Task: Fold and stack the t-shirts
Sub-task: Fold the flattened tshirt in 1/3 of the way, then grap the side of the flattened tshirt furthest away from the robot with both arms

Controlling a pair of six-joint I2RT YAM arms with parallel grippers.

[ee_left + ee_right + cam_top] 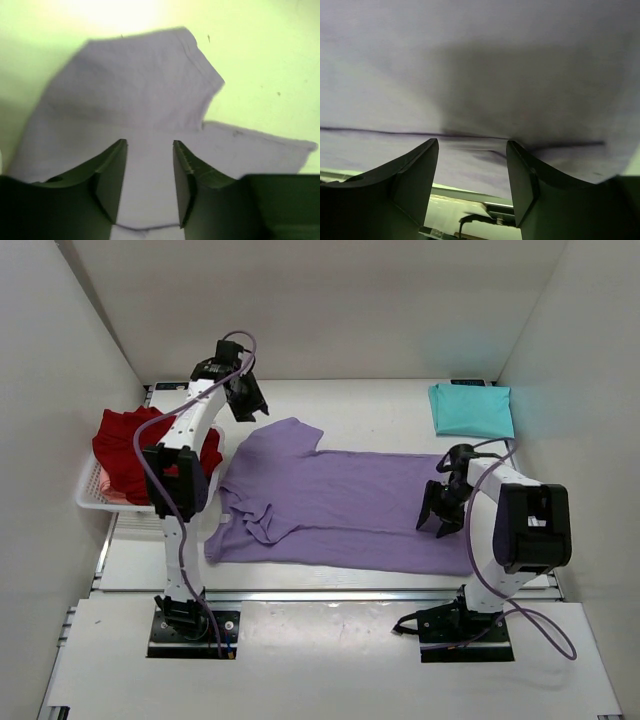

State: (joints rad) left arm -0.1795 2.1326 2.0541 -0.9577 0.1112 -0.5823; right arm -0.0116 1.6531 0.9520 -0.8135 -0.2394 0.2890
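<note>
Basket [90, 500]: white, slotted, at the table's [380, 405] left edge; it holds the heaped deep red shirts [125, 445], which spill over its far rim.
Lavender shirt [340, 505]: spread flat mid-table, sleeves toward the left, hem toward the right.
Teal shirt [471, 410]: folded, far right corner, apart from the lavender one.
Left gripper [149, 142]: fingers spread, nothing between them, raised above the lavender shirt's far sleeve.
Right gripper [472, 142]: fingers spread, low over the hem end; whether it touches the cloth is unclear.
</note>
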